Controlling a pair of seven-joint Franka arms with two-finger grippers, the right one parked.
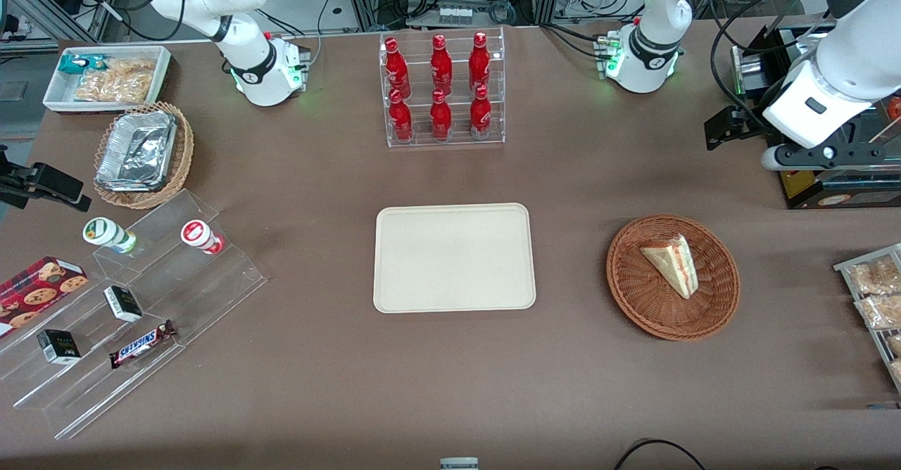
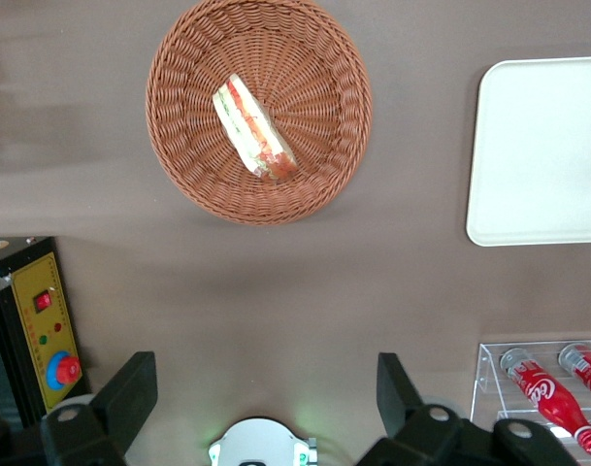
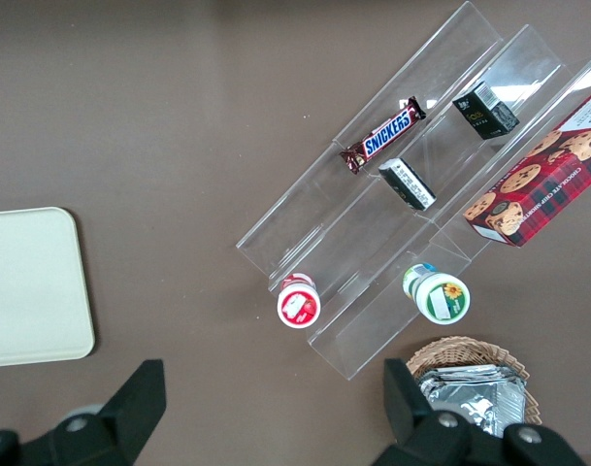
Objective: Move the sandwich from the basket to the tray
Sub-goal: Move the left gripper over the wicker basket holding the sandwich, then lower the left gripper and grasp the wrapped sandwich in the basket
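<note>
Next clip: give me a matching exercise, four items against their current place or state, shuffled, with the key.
Items:
1. sandwich
2. tray
3. claw
4. red bottles

States:
A. in a clear rack
B. open, above the table, away from the basket
C. lying in the basket
D. bare, nothing on it

Pairs: 1-C, 2-D, 3-B, 4-A

front view looks down on the whole counter [image 1: 450, 385]. both wrist views face straight down from high up; all three share the tray [image 1: 454, 257].
</note>
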